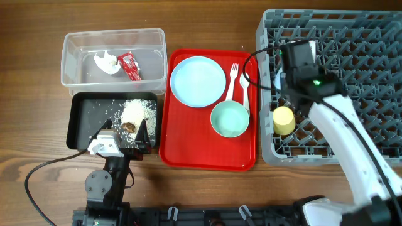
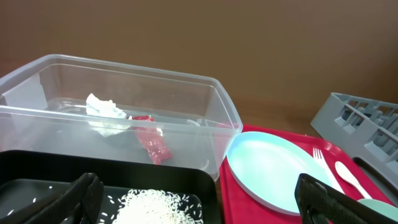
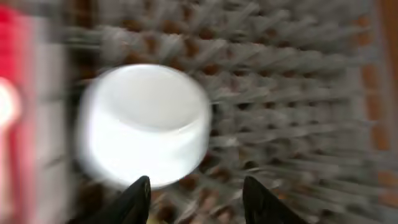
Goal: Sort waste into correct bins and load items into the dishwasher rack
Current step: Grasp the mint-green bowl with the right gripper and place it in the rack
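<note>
I am hovering the right end effector, fingers apart and empty, over the small white bowl propped among pegs at the dishwasher rack's left edge, the left end effector waiting wide open and empty above the black tray, lower left.

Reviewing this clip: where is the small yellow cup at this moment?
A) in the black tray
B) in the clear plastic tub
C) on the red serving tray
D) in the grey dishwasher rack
D: the overhead view shows the yellow cup among the pegs near the left edge of the dishwasher rack.
</note>
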Controlling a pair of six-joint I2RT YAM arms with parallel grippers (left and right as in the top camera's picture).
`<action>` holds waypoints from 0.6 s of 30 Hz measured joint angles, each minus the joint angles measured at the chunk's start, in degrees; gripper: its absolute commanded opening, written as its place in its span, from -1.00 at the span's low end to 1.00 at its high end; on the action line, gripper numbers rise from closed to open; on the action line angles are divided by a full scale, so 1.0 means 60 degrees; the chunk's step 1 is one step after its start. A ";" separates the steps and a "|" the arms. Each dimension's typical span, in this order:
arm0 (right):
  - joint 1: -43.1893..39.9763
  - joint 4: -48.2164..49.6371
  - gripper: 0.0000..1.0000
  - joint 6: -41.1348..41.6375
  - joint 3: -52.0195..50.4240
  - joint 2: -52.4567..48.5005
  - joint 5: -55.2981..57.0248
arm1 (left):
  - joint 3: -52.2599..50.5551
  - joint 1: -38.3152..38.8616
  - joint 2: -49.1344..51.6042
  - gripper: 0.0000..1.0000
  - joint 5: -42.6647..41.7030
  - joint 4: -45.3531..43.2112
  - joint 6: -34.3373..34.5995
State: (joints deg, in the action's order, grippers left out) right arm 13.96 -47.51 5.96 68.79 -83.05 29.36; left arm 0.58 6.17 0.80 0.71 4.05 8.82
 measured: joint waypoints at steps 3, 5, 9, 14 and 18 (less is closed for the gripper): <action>0.0040 -0.0146 0.64 -0.0087 0.0000 0.1290 -0.6033 | 0.0000 0.0000 0.0000 0.99 -0.0004 0.0000 0.0000; 0.0688 -0.0372 0.54 0.0076 0.0000 0.1155 -0.7581 | 0.0000 0.0000 0.0000 0.99 -0.0004 0.0000 0.0000; 0.2342 -0.0098 0.34 0.1745 -0.0007 -0.0506 -0.5792 | 0.0000 0.0000 -0.0004 1.00 -0.0004 0.0000 0.0000; 0.1978 0.1249 -0.21 0.1359 -0.0011 -0.3031 -0.3632 | 0.0000 0.0000 0.0000 1.00 -0.0004 -0.0004 0.0000; 0.1898 0.1195 -0.41 0.0444 -0.0011 -0.3632 -0.4266 | 0.0000 0.0000 0.0000 0.99 0.0000 0.0000 0.0000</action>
State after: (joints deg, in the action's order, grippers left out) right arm 25.34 -40.34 8.62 68.73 -104.84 3.77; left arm 0.58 6.17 0.80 0.71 4.05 8.82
